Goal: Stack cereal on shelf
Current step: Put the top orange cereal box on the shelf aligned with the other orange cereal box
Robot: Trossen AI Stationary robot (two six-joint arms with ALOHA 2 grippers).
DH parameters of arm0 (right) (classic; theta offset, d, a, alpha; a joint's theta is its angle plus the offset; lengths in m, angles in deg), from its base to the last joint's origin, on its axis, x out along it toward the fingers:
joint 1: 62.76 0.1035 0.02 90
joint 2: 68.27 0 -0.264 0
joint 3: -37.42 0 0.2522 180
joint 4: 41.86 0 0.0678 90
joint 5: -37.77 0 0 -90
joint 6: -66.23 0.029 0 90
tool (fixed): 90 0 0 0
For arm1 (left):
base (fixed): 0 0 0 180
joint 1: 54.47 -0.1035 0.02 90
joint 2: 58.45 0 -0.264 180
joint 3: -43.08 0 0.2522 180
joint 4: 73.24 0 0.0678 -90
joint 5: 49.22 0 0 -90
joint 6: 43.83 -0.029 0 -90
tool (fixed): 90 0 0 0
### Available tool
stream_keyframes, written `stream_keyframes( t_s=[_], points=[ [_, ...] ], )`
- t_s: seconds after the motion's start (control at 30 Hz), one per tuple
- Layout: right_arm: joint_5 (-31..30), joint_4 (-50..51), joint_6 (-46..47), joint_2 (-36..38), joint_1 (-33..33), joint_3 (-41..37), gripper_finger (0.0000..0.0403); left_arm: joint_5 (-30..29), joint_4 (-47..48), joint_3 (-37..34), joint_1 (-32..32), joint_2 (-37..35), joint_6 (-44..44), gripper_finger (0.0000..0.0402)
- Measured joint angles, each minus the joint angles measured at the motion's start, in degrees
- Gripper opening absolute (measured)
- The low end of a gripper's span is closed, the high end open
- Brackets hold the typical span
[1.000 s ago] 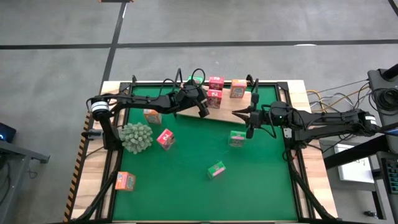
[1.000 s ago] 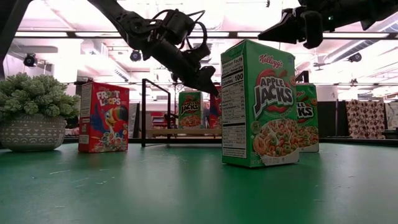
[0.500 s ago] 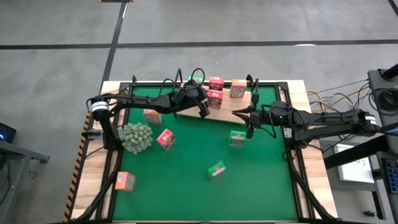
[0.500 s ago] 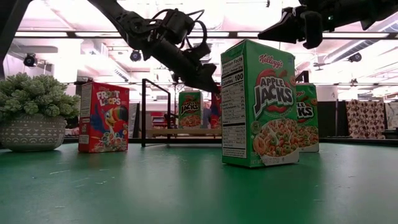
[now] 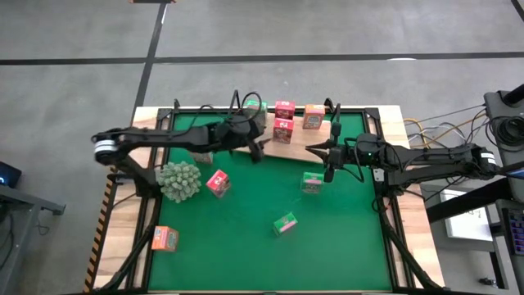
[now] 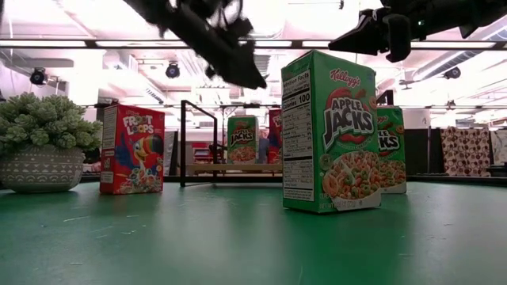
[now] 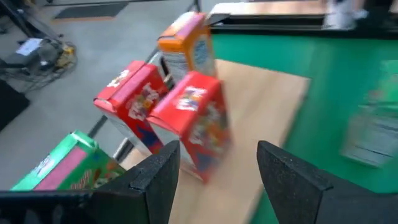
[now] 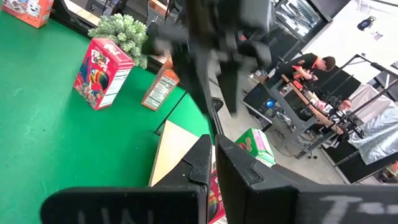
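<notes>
We looked down on a green table mat (image 5: 246, 221) framed by a pale wooden table edge (image 5: 131, 246), with grey floor beyond its far side. At the mat's far edge lay the shelf (image 5: 299, 146), a light board with black wire uprights. On it stood four cereal packs: a green one (image 5: 255, 107) at the far left, two pink-red ones (image 5: 284, 109) (image 5: 282, 129) in the middle, and an orange one (image 5: 313, 116) to the right.

The left gripper (image 5: 256, 150) hung above the shelf's near left corner, its fingers spread and holding nothing; in its wrist view the nearer pink-red pack (image 7: 196, 124) stood just ahead, between the two fingers (image 7: 155, 180). The right gripper (image 5: 313, 148) hovered over the shelf's right end, its fingers pressed together and empty.

Loose on the mat lay a green pack (image 5: 311, 182) below the right gripper, another green one (image 5: 285, 223) nearer the middle, a pink-red pack (image 5: 218, 183) beside the spiky plant ball (image 5: 179, 180), an orange pack (image 5: 200, 153) under the left arm, and an orange pack (image 5: 164, 238) at the near left edge. The near half of the mat held only scattered packs.
</notes>
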Motion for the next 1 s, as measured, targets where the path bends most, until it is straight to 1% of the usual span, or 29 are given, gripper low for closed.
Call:
stream_keyframes(
  t_s=[0.13, 0.27, 0.4, 0.5, 0.77, 0.87, 1.0],
  points=[
    [0.01, -0.01, 0.15, 0.00, 0.00, 0.00, 0.0013, 0.04, 12.39, 0.25, 3.84, -6.88, 2.39, 0.0198],
    [0.03, -0.03, 0.31, 0.00, 0.00, 0.00, 0.0013, 0.04, 29.09, 3.29, 6.80, -12.52, 5.00, 0.0198],
    [0.05, -0.07, 0.63, 0.01, 0.00, 0.00, 0.0013, -0.32, 46.29, 7.18, 7.33, -15.38, 5.99, 0.0198],
    [0.08, -0.18, 0.69, 0.00, 0.00, 0.00, 0.0013, -0.46, 54.97, 8.76, 5.75, -16.18, 6.10, 0.0198],
    [0.10, -0.75, 1.11, 0.00, 0.00, 0.00, 0.0013, -0.47, 66.94, 8.43, 1.01, -14.67, 4.57, 0.0198],
    [0.10, -0.87, 1.11, 0.00, 0.00, 0.00, 0.0013, -0.46, 69.15, 8.43, 0.45, -13.74, 4.03, 0.0204],
    [0.13, -0.90, 1.37, 0.01, 0.00, 0.00, 0.0013, -0.44, 70.56, 8.41, -0.66, -13.14, 1.59, 0.0224]
  ],
)
